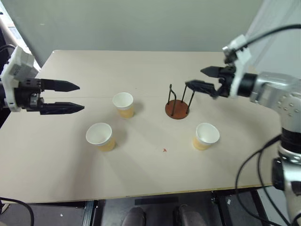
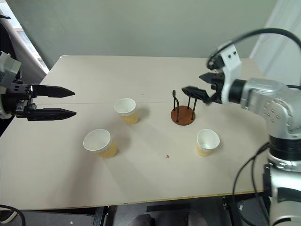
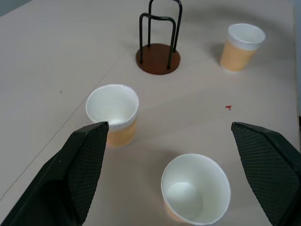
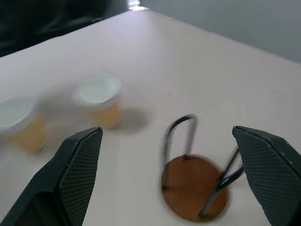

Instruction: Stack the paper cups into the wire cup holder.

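Three paper cups stand upright on the table: one (image 1: 123, 104) mid-table, one (image 1: 100, 136) nearer the front left, one (image 1: 205, 136) at the front right. The wire cup holder (image 1: 178, 104), a brown disc with two black wire loops, stands empty between them. My left gripper (image 1: 73, 97) hovers open at the table's left side, pointing toward the two left cups (image 3: 113, 113) (image 3: 195, 193). Open too, my right gripper (image 1: 197, 78) hangs in the air just above and right of the holder (image 4: 195, 181), with nothing between its fingers.
The beige table (image 1: 150, 179) has a small red mark (image 1: 164, 150) near the front. Its front edge runs along the bottom of the head views. A grey wall stands behind the table.
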Controlling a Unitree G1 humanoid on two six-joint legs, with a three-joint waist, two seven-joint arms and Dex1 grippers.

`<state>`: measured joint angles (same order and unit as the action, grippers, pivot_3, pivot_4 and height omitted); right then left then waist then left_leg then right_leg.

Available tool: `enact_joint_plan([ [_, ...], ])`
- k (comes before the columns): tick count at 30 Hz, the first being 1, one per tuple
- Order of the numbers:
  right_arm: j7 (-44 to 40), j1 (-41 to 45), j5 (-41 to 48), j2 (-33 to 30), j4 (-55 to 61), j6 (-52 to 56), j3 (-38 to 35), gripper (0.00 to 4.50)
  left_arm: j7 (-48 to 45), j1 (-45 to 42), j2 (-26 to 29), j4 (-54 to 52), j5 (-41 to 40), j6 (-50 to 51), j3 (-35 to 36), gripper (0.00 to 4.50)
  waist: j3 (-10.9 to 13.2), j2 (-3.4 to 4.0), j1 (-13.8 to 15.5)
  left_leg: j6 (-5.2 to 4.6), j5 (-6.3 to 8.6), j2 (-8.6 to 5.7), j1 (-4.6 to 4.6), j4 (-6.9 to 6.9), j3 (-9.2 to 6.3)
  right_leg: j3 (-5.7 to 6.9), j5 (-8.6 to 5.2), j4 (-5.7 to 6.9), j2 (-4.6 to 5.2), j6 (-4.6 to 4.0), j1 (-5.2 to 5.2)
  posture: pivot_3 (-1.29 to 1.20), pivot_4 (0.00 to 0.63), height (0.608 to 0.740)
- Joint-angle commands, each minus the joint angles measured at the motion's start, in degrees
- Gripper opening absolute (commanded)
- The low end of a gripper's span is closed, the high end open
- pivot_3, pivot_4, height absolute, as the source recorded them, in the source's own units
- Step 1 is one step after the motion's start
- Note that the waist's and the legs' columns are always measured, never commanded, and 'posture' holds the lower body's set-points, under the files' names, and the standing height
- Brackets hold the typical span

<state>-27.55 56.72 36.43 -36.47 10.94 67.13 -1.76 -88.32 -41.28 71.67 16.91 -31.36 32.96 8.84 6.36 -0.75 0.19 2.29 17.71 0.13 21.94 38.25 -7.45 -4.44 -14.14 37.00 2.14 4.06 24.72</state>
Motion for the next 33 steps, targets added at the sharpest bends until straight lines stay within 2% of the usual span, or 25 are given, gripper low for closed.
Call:
enact_joint_plan([
  [1,7.0,1.0,-4.9,4.2,-2.6,0.6,1.2,4.5,0.3,0.7,0.9,-2.1,-0.4,0.1,2.7,4.46,0.0,-0.01,0.0,0.01,0.0,-0.01,0.04,0.01,0.0,0.03,0.01,-0.01,0.0,0.0,0.05,0.0,0.15,0.74],
  [8,7.2,-0.6,-8.8,8.0,-4.3,-0.1,5.5,4.5,0.5,4.5,1.8,-5.0,-1.7,1.3,5.7,4.46,0.0,-0.01,0.2,0.04,-0.02,-0.06,0.3,0.15,-0.01,0.11,0.02,-0.08,0.1,0.02,0.17,0.0,0.15,0.74],
  [16,6.8,-1.0,-9.1,12.5,-3.3,1.3,7.2,4.5,1.4,7.7,2.0,-7.4,-2.4,2.1,8.4,4.46,0.0,0.01,0.1,0.14,-0.08,-0.03,0.27,0.1,-0.01,0.11,0.04,0.04,0.08,0.0,0.21,0.0,0.15,0.74],
  [24,6.7,-0.6,-15.9,13.9,-9.6,-5.7,11.4,4.5,2.0,8.3,1.6,-8.2,-2.6,1.9,8.7,4.46,0.0,0.01,0.2,0.16,-0.09,-0.04,0.27,0.17,-0.04,0.16,0.08,0.04,0.08,-0.05,0.19,0.0,0.15,0.74],
  [28,6.5,-0.8,-18.3,14.6,-11.8,-7.8,12.3,3.61,1.9,7.6,1.8,-7.6,-2.7,1.5,8.3,4.5,0.0,0.01,0.2,0.16,-0.09,-0.03,0.27,0.07,-0.04,0.17,0.08,0.02,0.08,-0.05,0.22,0.0,0.15,0.74],
  [33,5.6,-1.5,-20.1,14.9,-12.1,-9.0,12.5,1.79,1.6,7.4,1.7,-6.6,-2.3,0.6,7.9,4.5,0.0,0.01,0.2,0.17,-0.09,-0.03,0.28,0.04,-0.04,0.17,0.08,0.01,0.09,-0.05,0.21,0.0,0.15,0.74],
])
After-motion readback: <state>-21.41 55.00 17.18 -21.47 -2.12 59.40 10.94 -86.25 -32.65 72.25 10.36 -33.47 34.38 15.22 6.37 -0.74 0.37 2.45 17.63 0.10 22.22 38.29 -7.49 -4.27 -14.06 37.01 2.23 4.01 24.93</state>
